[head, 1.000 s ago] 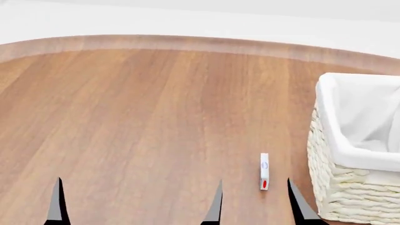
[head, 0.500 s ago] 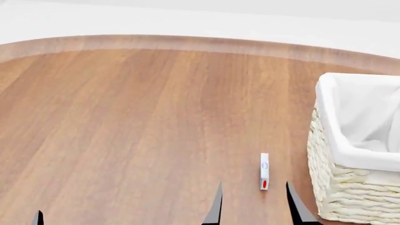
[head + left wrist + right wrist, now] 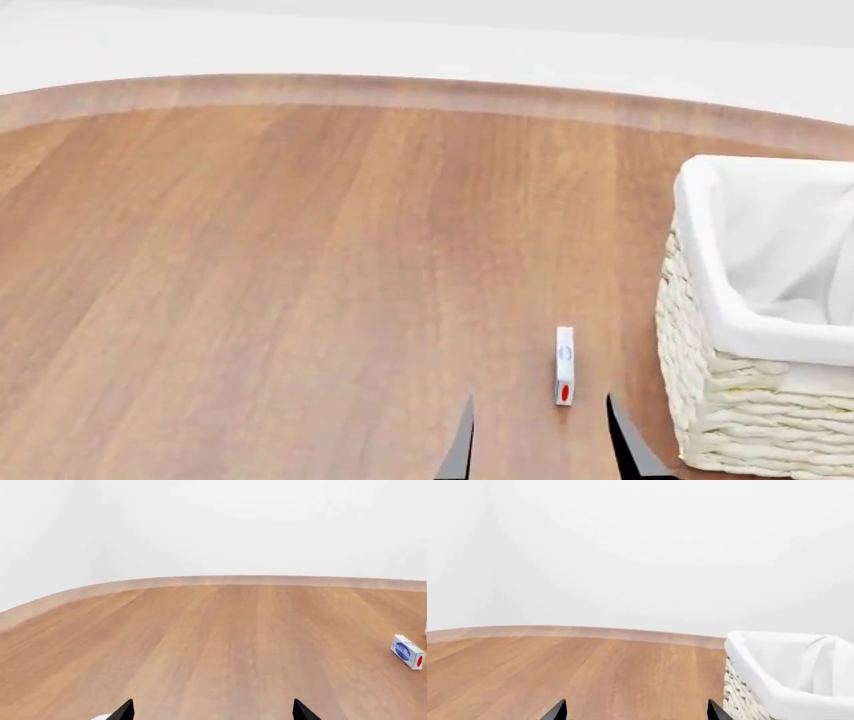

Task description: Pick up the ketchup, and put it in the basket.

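My right hand [image 3: 539, 440] is spread open over the bench [image 3: 294, 260], gripping nothing. The basket [image 3: 721, 400] sits just right of it, a small white-and-red box [image 3: 565, 365] just ahead. Left hand [image 3: 212, 711] is open too. Can't see the ketchup anywhere.

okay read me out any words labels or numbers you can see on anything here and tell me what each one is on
No text can be read anywhere.
small white box: a blue oval mark and a red spot, too small and blurred to read in the head view and in the left wrist view.
basket: woven wall and white liner, no lettering.
wooden table: no markings.
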Available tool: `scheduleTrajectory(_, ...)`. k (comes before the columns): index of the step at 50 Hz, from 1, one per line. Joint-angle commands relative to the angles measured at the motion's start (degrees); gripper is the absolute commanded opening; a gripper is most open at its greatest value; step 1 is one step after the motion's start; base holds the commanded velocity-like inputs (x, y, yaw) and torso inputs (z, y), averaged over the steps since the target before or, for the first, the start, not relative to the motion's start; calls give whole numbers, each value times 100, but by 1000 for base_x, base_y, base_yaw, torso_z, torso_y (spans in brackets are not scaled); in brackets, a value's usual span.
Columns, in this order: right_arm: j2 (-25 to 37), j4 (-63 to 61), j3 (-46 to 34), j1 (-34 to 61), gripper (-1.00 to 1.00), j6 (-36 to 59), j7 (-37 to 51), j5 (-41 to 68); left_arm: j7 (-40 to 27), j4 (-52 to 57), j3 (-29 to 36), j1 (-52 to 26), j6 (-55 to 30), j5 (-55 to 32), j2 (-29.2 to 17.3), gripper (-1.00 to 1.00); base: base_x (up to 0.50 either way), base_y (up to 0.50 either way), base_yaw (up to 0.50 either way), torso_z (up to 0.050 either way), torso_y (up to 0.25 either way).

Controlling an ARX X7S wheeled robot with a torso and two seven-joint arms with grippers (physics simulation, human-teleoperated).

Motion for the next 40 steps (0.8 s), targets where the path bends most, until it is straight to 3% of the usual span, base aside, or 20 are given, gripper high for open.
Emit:
scheduleTrajectory(1,23,50,-11,17,100,-15,25,65,90,-926,-129,184,261,-41,-10,100,0,0,0,0,0)
scheduleTrajectory(40,122,186,-86,-2,100,-166,119,169,782,-3253,-229,-698,1215,-582,50,100,0,0,0,0,0)
